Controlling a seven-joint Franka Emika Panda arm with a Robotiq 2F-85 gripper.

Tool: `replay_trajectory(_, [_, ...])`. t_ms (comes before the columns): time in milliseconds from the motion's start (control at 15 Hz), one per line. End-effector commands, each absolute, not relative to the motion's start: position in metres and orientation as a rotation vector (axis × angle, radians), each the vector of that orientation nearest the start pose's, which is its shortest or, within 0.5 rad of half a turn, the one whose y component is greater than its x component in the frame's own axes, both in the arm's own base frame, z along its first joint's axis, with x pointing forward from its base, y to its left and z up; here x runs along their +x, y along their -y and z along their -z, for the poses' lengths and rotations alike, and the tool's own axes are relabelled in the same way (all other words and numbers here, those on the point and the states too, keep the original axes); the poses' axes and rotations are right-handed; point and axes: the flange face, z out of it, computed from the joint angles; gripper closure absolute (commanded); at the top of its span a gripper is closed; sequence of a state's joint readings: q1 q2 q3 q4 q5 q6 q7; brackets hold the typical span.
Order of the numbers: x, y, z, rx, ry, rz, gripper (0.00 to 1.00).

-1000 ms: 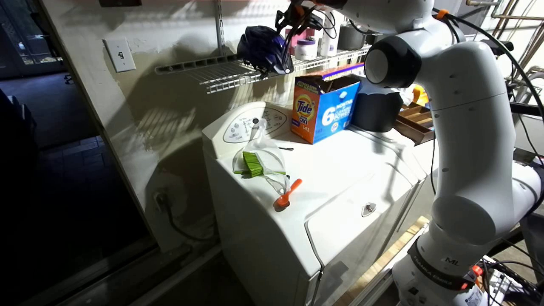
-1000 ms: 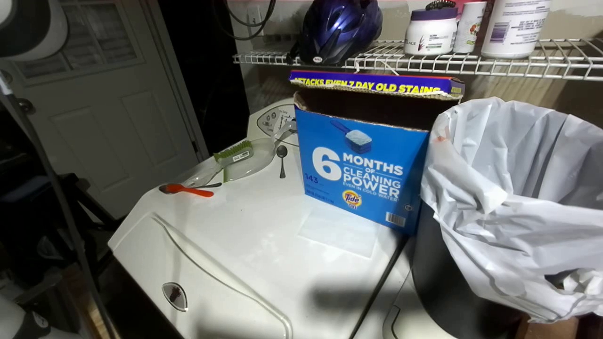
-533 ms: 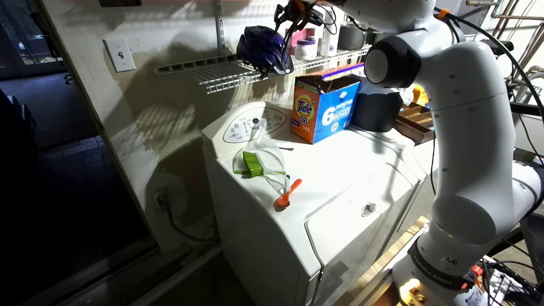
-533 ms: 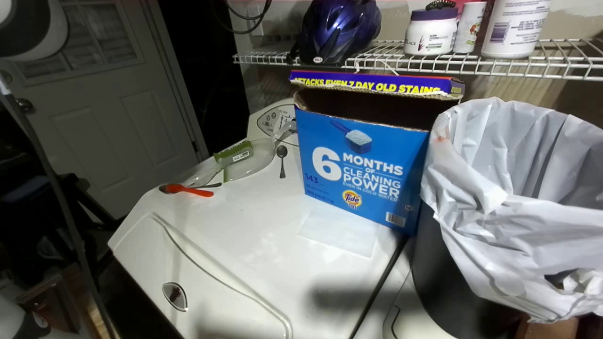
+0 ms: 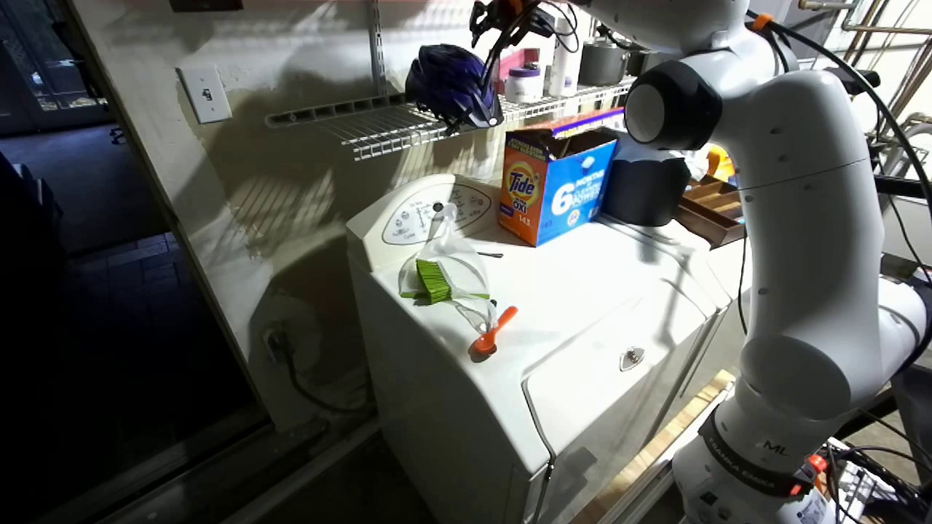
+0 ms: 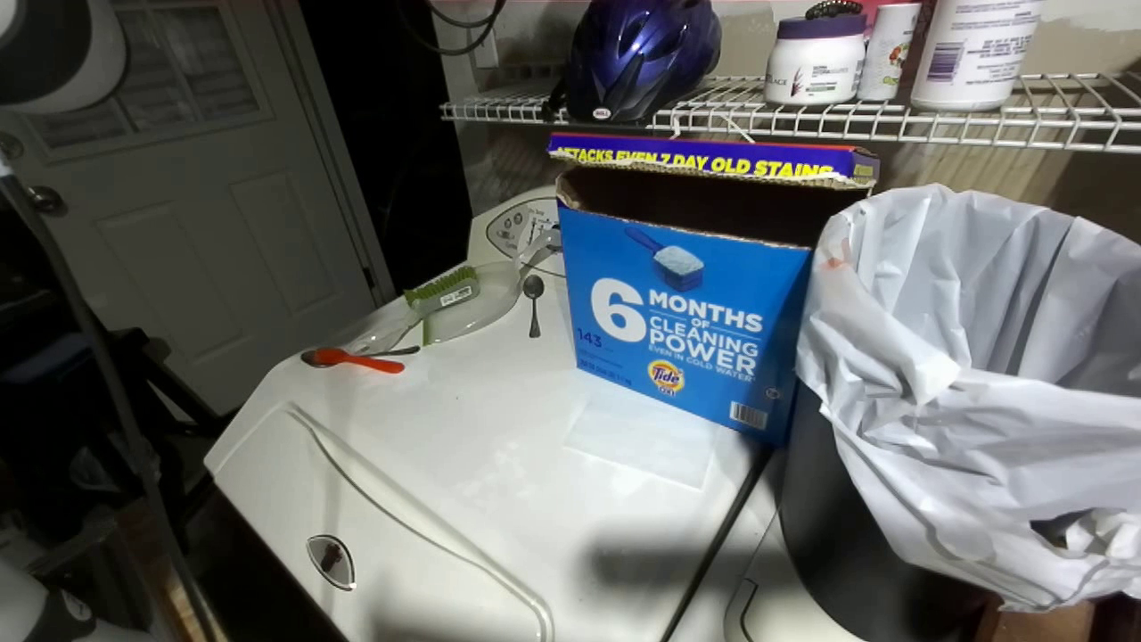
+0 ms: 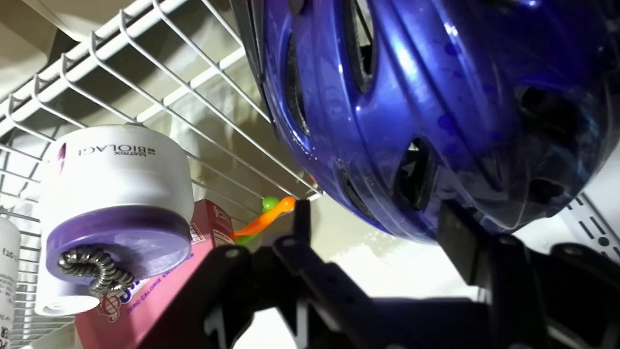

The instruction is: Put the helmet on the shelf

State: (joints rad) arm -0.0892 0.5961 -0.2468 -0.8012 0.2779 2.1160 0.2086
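One helmet (image 7: 416, 109) below the parted jaws

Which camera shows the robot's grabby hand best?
The wrist view: the gripper is big and close there, its two fingers clearly apart, though slightly blurry. In an exterior view, the gripper is small and dark by the top edge. No other view shows it.

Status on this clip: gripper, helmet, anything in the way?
Gripper open, holding nothing. Helmet resting on the wire shelf, at its front edge. Purple-lidded jar beside it, gap between, likely not in the way.
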Motion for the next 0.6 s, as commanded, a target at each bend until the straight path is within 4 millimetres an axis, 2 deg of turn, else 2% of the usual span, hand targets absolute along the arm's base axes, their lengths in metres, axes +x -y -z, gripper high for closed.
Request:
replay_trajectory(0, [0.708,0.15,-0.697,-2.799,-0.73,1.008,0.01])
replay_trajectory(200, [0.682,0.142,-0.715,-2.853,-0.678,0.955,0.0])
replay_trajectory(533, [0.643,0.123,-0.734,-2.992,-0.593,1.008,0.0])
